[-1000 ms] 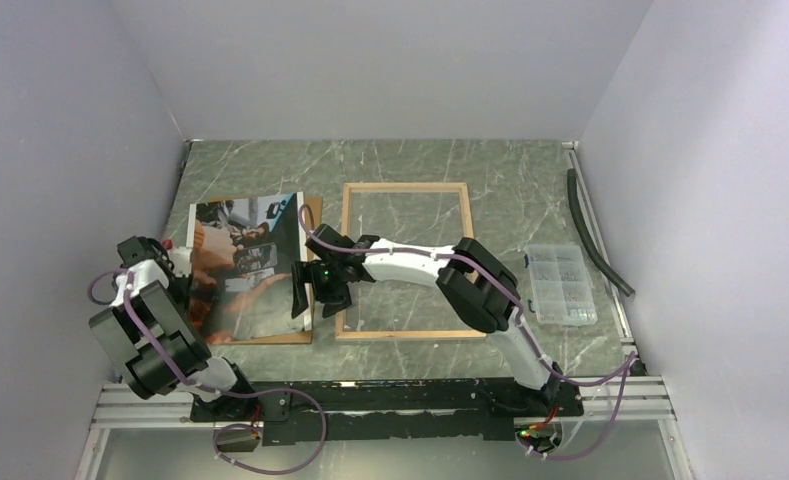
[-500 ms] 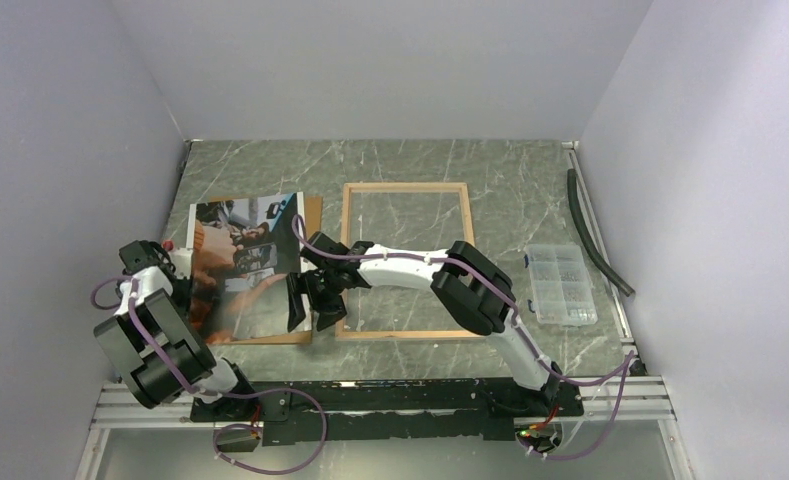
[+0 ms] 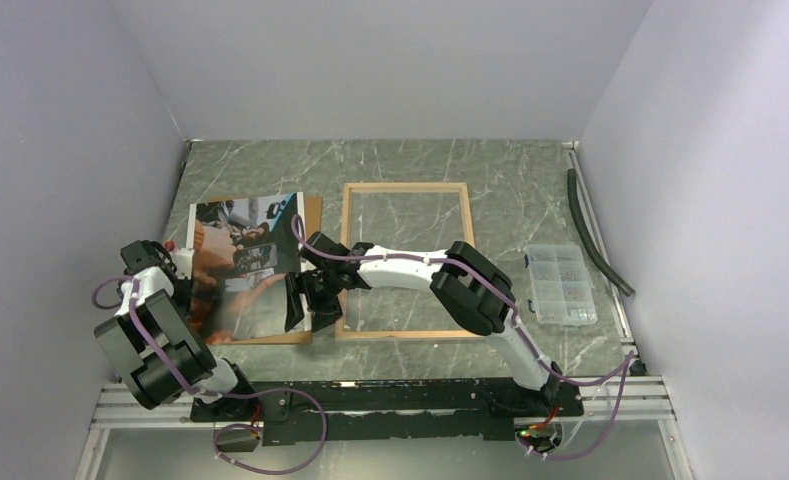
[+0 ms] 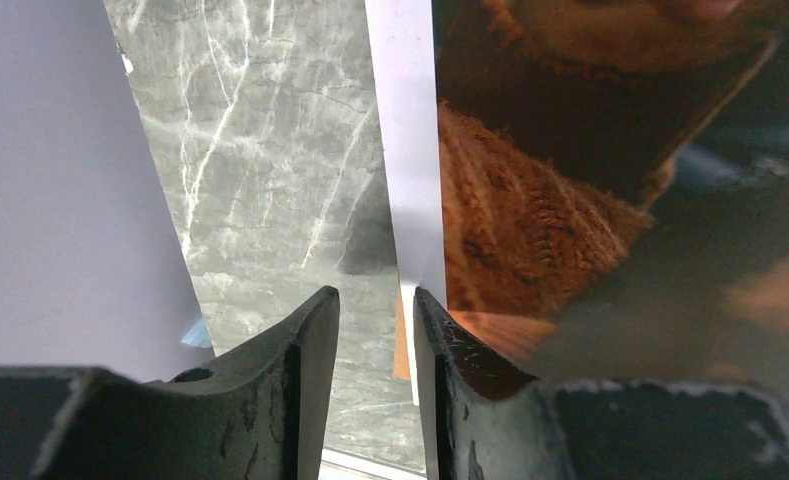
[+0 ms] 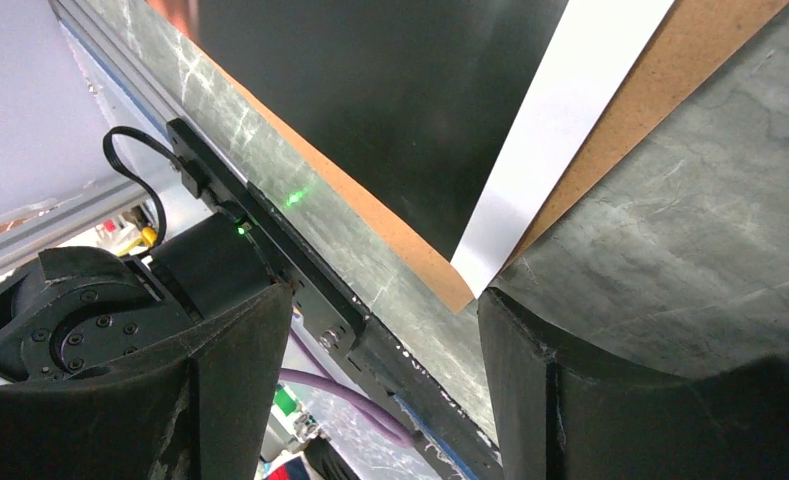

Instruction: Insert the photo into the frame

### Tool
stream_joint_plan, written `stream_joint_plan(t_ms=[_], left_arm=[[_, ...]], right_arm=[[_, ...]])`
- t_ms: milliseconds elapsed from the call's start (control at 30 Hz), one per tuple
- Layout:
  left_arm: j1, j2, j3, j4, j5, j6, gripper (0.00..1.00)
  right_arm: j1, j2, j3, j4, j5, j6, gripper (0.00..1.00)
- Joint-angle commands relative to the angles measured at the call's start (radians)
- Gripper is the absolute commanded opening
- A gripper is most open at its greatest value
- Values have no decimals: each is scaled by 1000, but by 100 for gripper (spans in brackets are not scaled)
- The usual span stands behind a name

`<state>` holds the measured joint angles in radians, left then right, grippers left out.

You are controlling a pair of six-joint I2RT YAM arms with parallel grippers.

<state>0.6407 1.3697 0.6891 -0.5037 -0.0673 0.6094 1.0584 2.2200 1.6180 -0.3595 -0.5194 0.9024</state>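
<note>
Right jaws wide, near photo (image 5: 390,130) corner

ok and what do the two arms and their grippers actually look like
Both the left arm and right arm have white links between chunky black joint housings, with a purple cable looping along each. The left gripper and right gripper have matte black, curved fingers, scuffed on the left. No markings are legible.

photo (image 3: 245,262): glossy, dark-orange, left edge perhaps raised | frame (image 3: 407,186): wood side up, flat, beside it
</note>
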Motion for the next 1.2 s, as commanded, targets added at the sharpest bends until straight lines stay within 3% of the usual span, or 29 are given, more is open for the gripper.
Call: stream_joint_plan(t_ms=[0,400,633,967,1167], left_arm=[[-4,5,-31,15,32,7,39],[-4,0,-30,16,29,16,38],[-4,-9,-24,5,33,18,37],[-3,-8,-11,-8,43,20,36],[-4,-9,-11,-9,44,23,35]], right_arm=[[0,-9,30,32,-18,16,71],[-2,-48,61,31,-21,22,67],[-24,-41,-14,48,10,42,70],[-49,-149,-251,348,23,139,60],[-48,-167,-233,346,20,138,59]])
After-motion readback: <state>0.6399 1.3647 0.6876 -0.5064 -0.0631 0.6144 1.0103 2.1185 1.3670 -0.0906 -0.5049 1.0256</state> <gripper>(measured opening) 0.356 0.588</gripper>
